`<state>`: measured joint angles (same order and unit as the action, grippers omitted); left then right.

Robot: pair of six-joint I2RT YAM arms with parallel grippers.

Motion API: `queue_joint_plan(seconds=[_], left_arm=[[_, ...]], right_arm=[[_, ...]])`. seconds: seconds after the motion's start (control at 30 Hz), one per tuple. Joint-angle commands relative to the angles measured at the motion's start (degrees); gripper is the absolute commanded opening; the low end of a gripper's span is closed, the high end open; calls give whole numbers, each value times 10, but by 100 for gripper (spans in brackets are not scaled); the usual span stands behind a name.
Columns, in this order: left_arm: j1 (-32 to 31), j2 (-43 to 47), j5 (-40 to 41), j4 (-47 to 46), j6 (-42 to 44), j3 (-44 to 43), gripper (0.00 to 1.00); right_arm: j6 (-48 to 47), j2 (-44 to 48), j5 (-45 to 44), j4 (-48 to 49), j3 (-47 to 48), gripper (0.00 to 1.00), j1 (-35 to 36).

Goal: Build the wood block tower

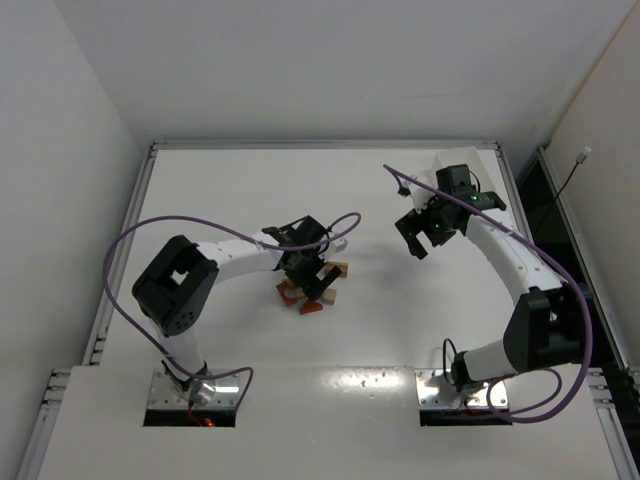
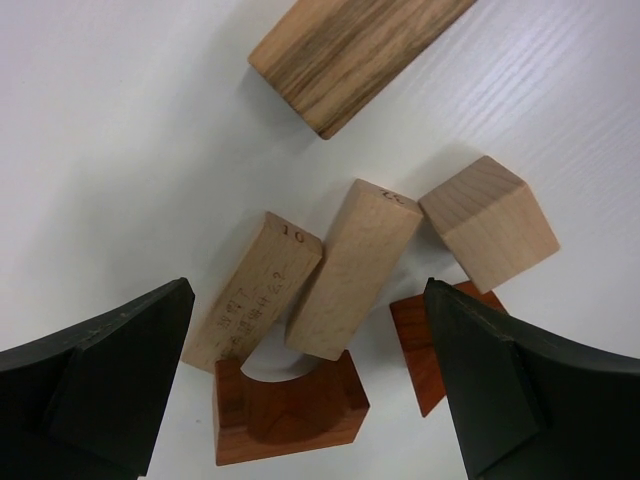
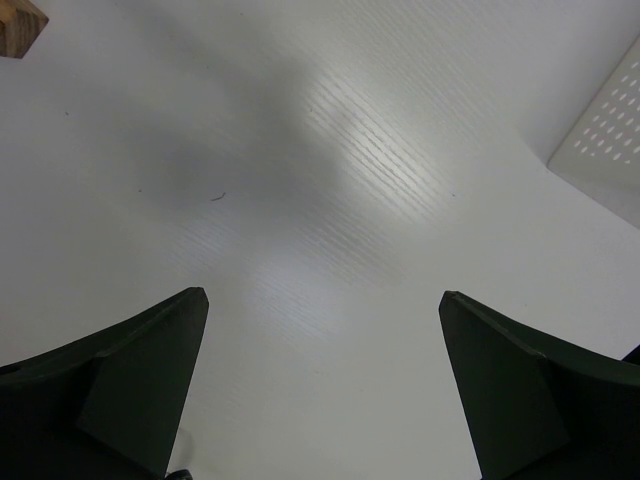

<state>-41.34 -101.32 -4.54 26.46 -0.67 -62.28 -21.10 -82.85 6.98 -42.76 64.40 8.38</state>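
The wood blocks (image 1: 312,300) lie flat in a loose cluster left of the table's middle; no tower stands in view. My left gripper (image 1: 312,278) is down at table level among them, open. The left wrist view shows two tan bricks (image 2: 255,295) (image 2: 355,265), a tan cube (image 2: 490,220), a long streaked brick (image 2: 350,50), a reddish-brown arch piece (image 2: 290,405) and a reddish-brown wedge (image 2: 415,345). The left gripper (image 2: 308,290) straddles the bricks and the arch piece without touching them. My right gripper (image 1: 418,240) (image 3: 322,294) hangs open over bare table at the back right, holding nothing.
One corner of a wood block (image 3: 15,25) shows at the upper left of the right wrist view. A white perforated panel (image 3: 605,130) lies near the right gripper. The table's raised rim (image 1: 150,160) runs along the left and back. Purple cables loop off both arms.
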Motion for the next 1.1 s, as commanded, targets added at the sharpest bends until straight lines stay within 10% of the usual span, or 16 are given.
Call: queue_joint_plan(seconds=[0.0, 0.3, 0.7, 1.07], left_arm=[[6, -6, 35, -16, 3, 2, 100], [6, -29, 36, -16, -2, -4, 85], [6, -23, 65, -5, -25, -14, 0], [18, 56, 195, -12, -141, -50, 0]], right_arm=[[-7, 8, 7, 1, 10, 99, -2], [-7, 2, 8, -4, 15, 99, -2], [-7, -3, 8, -4, 20, 99, -2], [24, 8, 8, 8, 15, 99, -2]])
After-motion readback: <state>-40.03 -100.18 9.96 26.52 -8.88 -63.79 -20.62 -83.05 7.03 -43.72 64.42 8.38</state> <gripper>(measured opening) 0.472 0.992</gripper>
